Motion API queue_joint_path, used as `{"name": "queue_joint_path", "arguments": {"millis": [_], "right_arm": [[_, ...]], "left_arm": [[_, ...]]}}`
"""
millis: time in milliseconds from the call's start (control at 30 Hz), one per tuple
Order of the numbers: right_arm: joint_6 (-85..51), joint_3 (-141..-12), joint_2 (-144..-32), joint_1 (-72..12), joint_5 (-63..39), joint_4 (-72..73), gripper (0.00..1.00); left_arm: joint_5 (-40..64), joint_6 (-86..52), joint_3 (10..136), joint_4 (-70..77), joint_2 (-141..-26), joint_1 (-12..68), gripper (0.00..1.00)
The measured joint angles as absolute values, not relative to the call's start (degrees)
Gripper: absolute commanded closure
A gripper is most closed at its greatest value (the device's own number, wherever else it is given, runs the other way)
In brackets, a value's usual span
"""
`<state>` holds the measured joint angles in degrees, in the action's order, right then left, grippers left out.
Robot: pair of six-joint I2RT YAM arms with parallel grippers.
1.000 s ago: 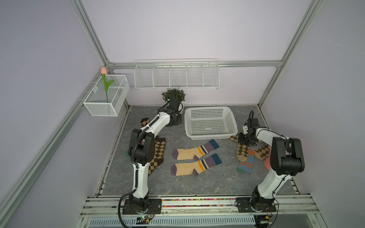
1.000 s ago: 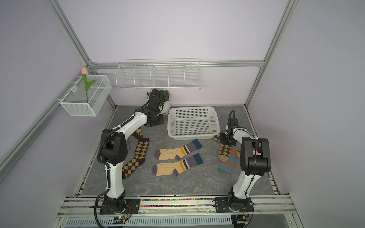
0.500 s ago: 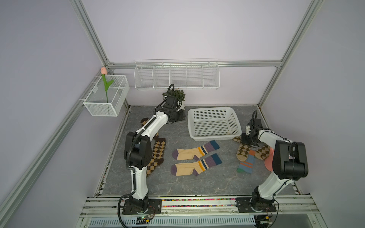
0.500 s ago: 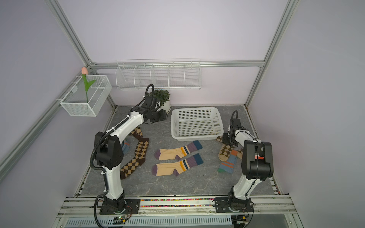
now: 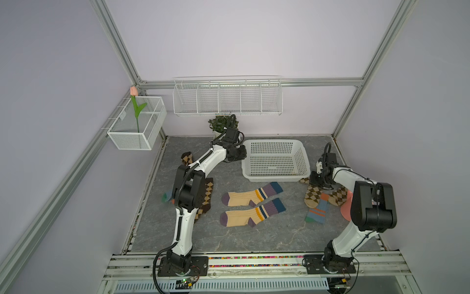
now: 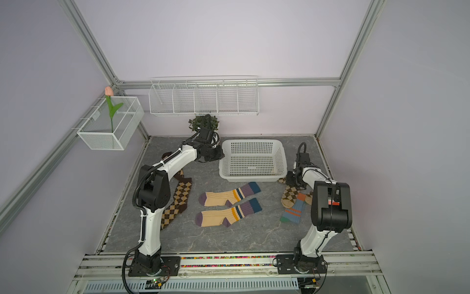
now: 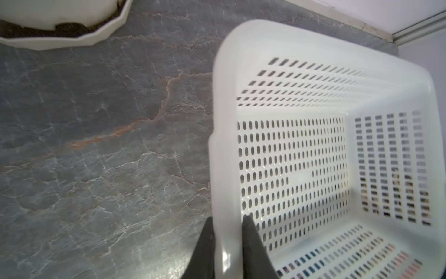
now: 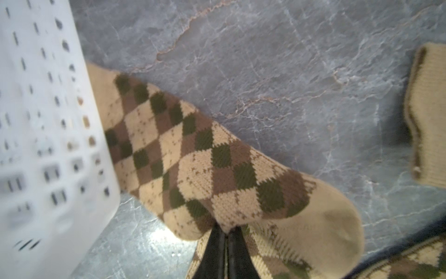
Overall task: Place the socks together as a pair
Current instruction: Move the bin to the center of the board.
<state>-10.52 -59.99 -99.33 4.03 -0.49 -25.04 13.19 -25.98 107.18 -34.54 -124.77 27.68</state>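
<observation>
**Changes**
- My right gripper (image 8: 225,235) stays low at the basket's corner. Its jaws are together and seem to nip the edge of a tan argyle sock (image 8: 212,157).
- A second ago my left gripper (image 7: 226,222) sat by the potted plant (image 5: 223,123). Now it is at the white basket (image 5: 274,177), one finger on each side of a side wall, clamped on it by the look.
- The basket has slid slightly toward the right arm.
- My reading: I am moving the basket clear of that sock's cuff, so the sock can join its mate.

**Count, front to back**
- Cream striped socks (image 5: 241,219): 2, side by side mid-table, already paired.
- Blue sock with orange stripes (image 5: 317,212): 1 in plain view. A teal tip (image 5: 166,197) behind the left arm may be the second.
- Dark-brown argyle socks (image 6: 178,201): 2, on the left, apart.
- Tan argyle socks: 2, on the right, touching the blue one.
- Pink item (image 5: 345,210): 1, mostly hidden.
- White basket: 1, empty.
- Potted plant: 1.
- Wire shelf (image 5: 227,101): 1.
- Wire box (image 5: 137,132): 1, holding 1 tulip (image 5: 134,91).
</observation>
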Motion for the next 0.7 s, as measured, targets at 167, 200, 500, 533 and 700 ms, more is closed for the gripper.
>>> {"name": "queue_joint_path", "arguments": {"millis": [167, 200, 500, 533, 700], "right_arm": [[-10.52, -59.99, -99.37, 4.03, -0.47, -24.97, 0.93], [-10.52, -59.99, -99.39, 4.03, -0.47, -24.97, 0.93], [-10.55, -59.99, -99.48, 4.71, -1.21, -24.86, 0.93], [-10.55, -59.96, -99.48, 4.89, -1.32, -24.73, 0.93], [-10.7, -59.33, -99.42, 5.91, -1.02, -24.32, 0.93]], "left_arm": [[12.45, -26.09, 107.26, -35.03, -124.79, 27.77, 1.0], [12.23, -26.09, 107.26, -35.0, -124.77, 27.77, 1.0], [12.84, -27.18, 104.66, -33.63, -122.65, 24.1, 1.0], [12.99, -27.35, 104.27, -33.43, -122.23, 23.27, 1.0], [13.1, -27.35, 103.92, -31.97, -121.64, 20.05, 1.0]]}}
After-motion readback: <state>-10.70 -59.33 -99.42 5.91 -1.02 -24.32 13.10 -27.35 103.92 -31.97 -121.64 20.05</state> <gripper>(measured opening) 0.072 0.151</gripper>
